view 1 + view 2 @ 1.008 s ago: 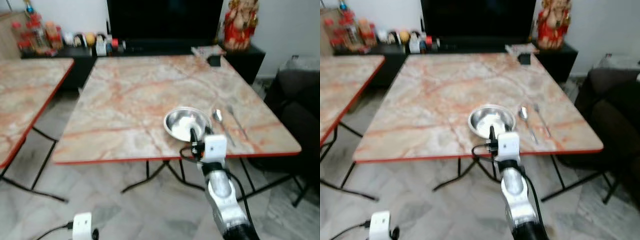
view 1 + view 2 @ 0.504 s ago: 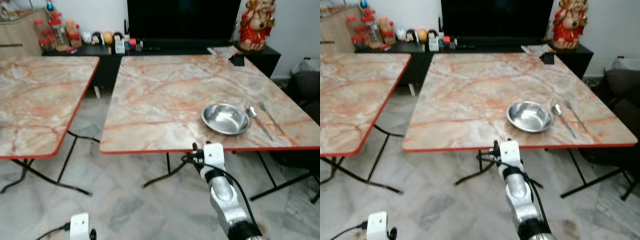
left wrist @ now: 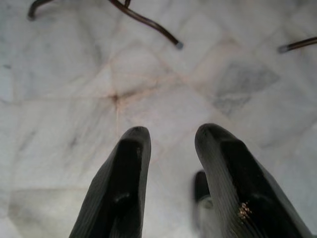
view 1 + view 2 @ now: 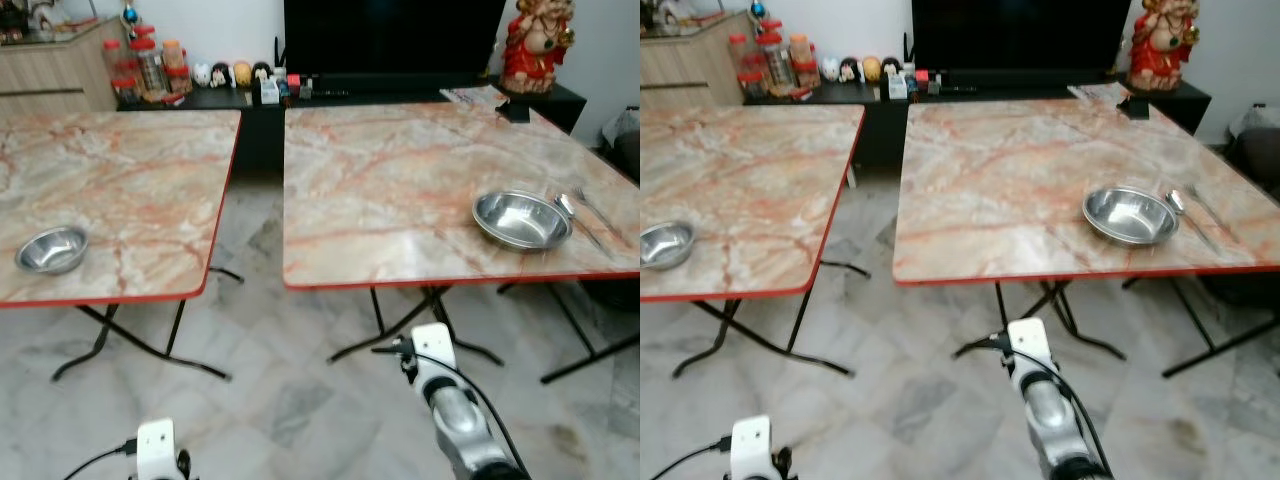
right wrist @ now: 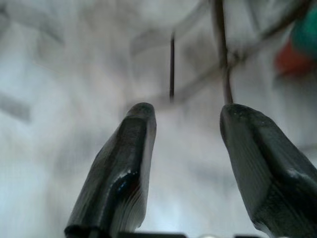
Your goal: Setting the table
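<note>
L table (image 4: 120,200): small steel bowl (image 4: 51,249) sitting near its front-left edge, alone. R table (image 4: 400,190): larger steel bowl (image 4: 521,218) near front-right corner, spoon (image 4: 566,207) just beside it on the R, fork (image 4: 598,211) beside the spoon. So R setting looking done; L bowl prob. the next item to fetch or to get cutlery — judgement only.

L tool (image 3: 171,148): fingers apart, holding nothing, pointing down at floor (image 3: 74,74). R tool (image 5: 185,148): fingers apart, empty, wrist view blurred; R arm (image 4: 445,390) hanging low in front of the R table.

Step in hand (judged): moving toward L table. To do well: be squaring up to the L table edge before reaching, approaching the bowl from above w/ fingers spread over the rim, gripping the rim not the curved side — steel prob. slippery. Watch table legs (image 4: 140,345) when stepping in.

Surface/room: both tabletops marble-pattern w/ red edging, folding black legs; floor pale marble tile. Behind: dark TV (image 4: 395,40) on low black cabinet (image 4: 250,100) w/ small items, jars (image 4: 150,65) at L, red figurine (image 4: 535,45) at R.
</note>
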